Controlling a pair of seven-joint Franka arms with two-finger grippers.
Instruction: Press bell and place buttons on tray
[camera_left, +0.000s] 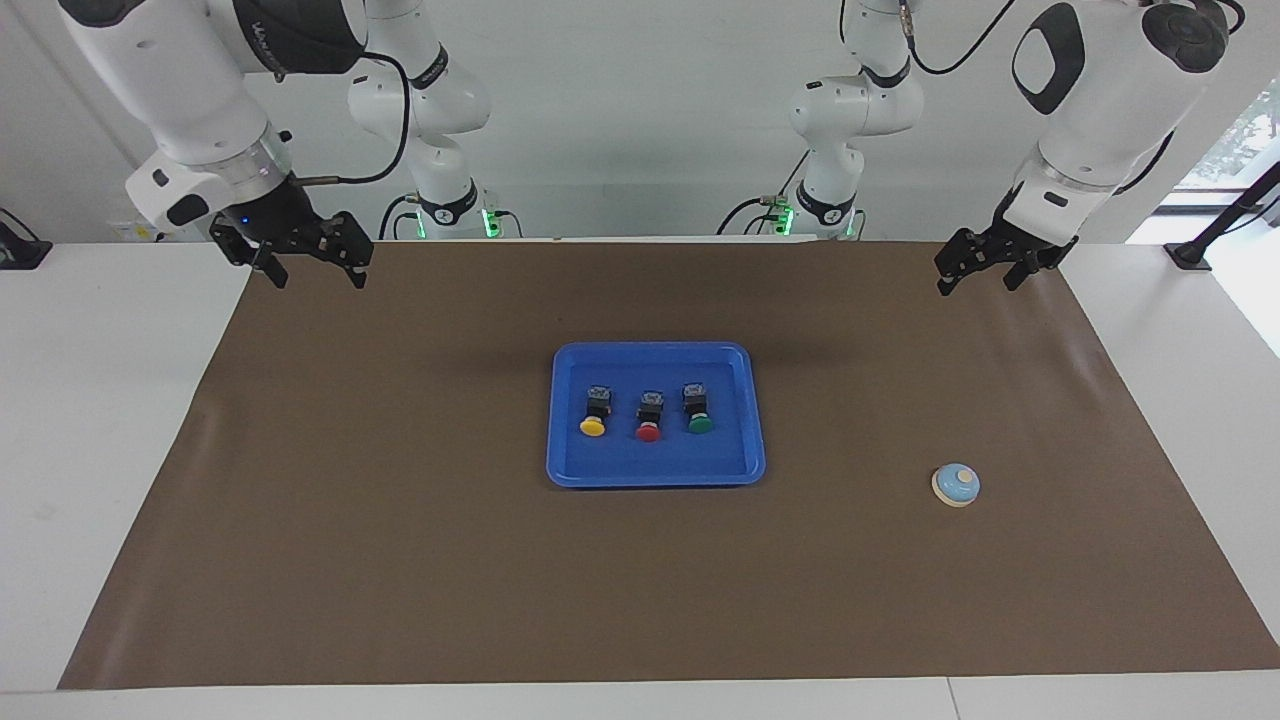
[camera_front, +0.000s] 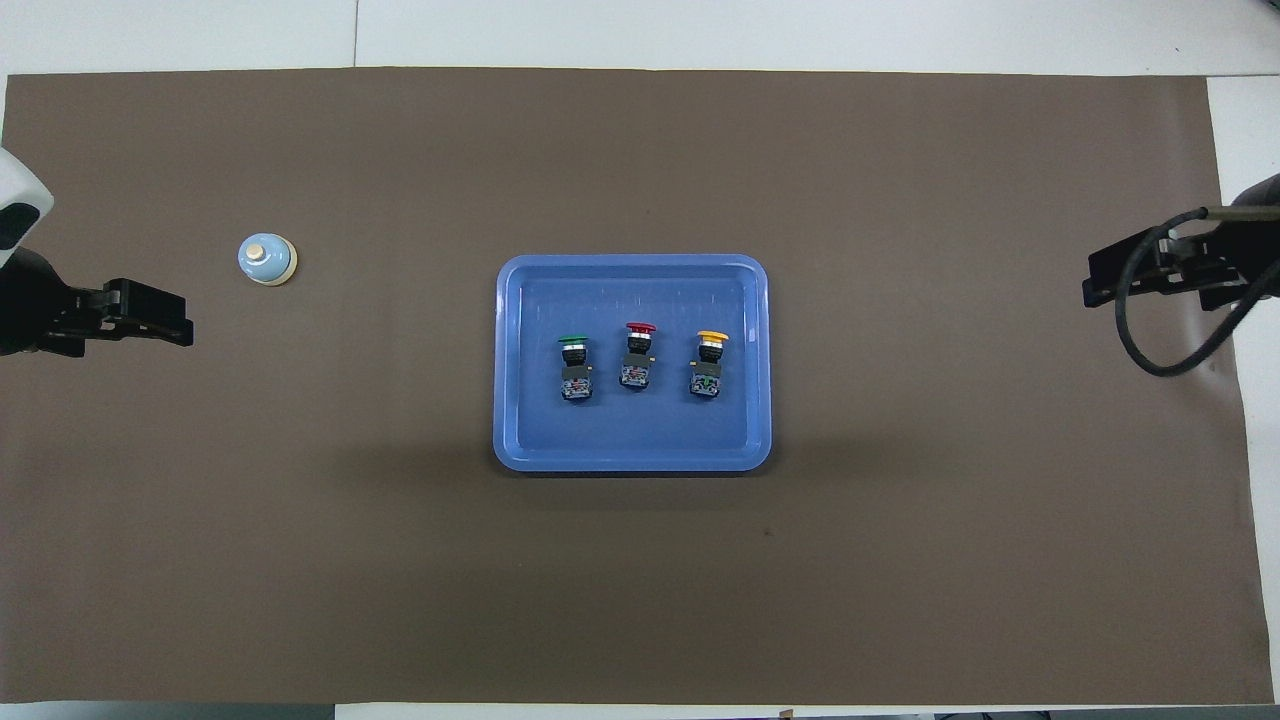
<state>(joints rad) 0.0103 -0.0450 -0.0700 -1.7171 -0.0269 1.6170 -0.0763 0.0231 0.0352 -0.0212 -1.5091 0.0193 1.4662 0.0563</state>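
The blue tray (camera_left: 655, 468) (camera_front: 632, 440) lies mid-table. In it three buttons lie in a row, caps pointing away from the robots: yellow (camera_left: 593, 412) (camera_front: 708, 362), red (camera_left: 650, 418) (camera_front: 637, 355), green (camera_left: 698, 410) (camera_front: 573, 365). The light-blue bell (camera_left: 956, 485) (camera_front: 267, 260) stands on the mat toward the left arm's end. My right gripper (camera_left: 318, 278) (camera_front: 1100, 288) hangs open and empty over the mat's edge at the right arm's end. My left gripper (camera_left: 977, 288) (camera_front: 165, 322) waits open and empty over the mat at its own end.
A brown mat (camera_left: 400, 560) (camera_front: 900, 560) covers most of the white table (camera_left: 90, 400). Only the tray and the bell stand on it.
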